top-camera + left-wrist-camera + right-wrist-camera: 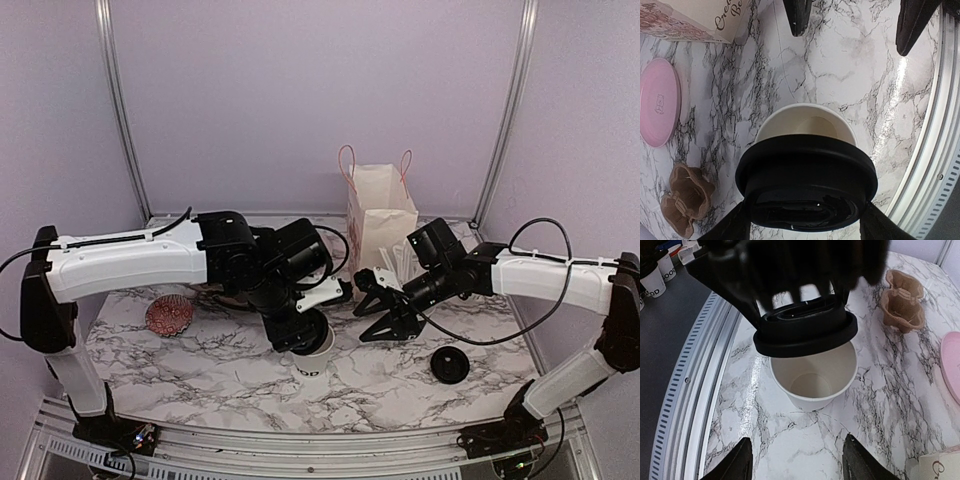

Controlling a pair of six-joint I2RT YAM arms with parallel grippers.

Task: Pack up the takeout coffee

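Observation:
An uncovered, empty white paper takeout coffee cup (313, 364) (802, 122) (815, 377) stands on the marble table near the front edge. My left gripper (298, 332) (805, 222) is opening around a round black lid (805, 182) (805, 332), which is just above the cup's rim and tilted, covering part of the opening. My right gripper (385, 315) (797, 465) is open and holds nothing. It is a short way to the right of the cup and points at it. A second black lid (449, 364) lies on the table at the right.
A white paper bag (380, 215) with red handles stands at the back centre. A pink plate (657, 102) (952, 365) and a brown pulp cup carrier (687, 197) (902, 302) lie to the left. The table's metal front rail (935, 150) runs close by the cup.

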